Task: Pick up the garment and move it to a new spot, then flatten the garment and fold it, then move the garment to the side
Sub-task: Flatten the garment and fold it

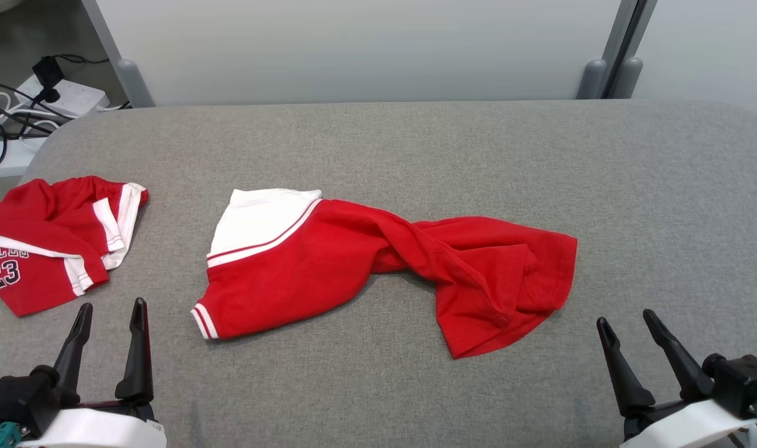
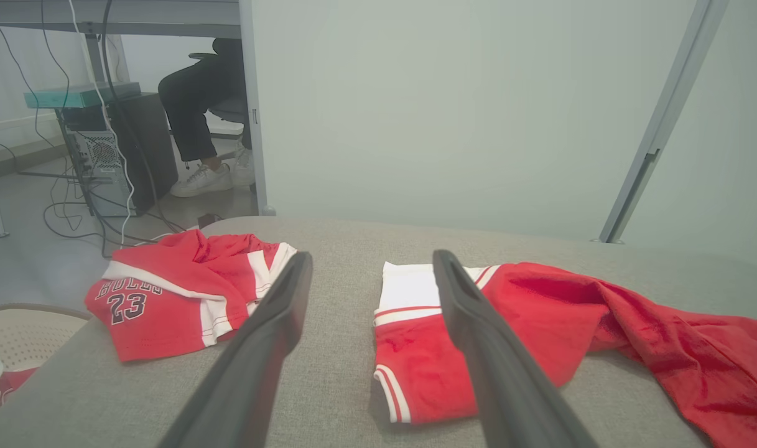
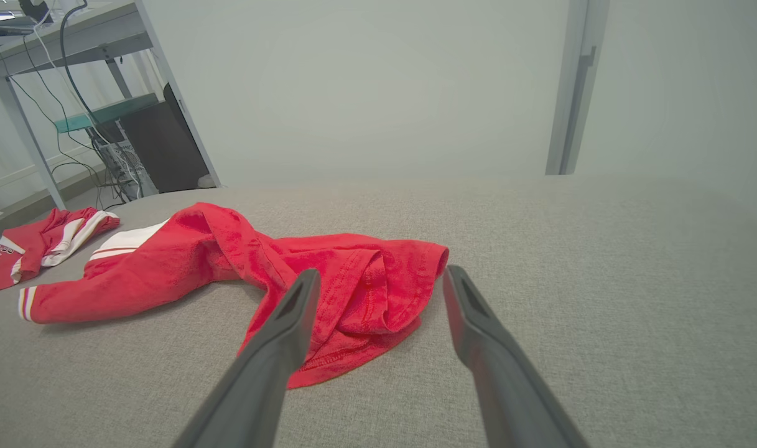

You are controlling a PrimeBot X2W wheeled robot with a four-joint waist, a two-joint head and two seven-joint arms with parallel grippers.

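Jaws stood wide and empty on the left gripper at seven o'clock and the right gripper at five, likely poised for pickup. Beyond them the shirt lay twisted at the centre of the table, not yet flattened; a jersey sat apart at ten.

White-cased wrists bear 2 dark fingers each.

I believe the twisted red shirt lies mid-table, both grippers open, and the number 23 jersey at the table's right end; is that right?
Not quite: the jersey lies at the left end of the table, as the head view shows. The rest holds.
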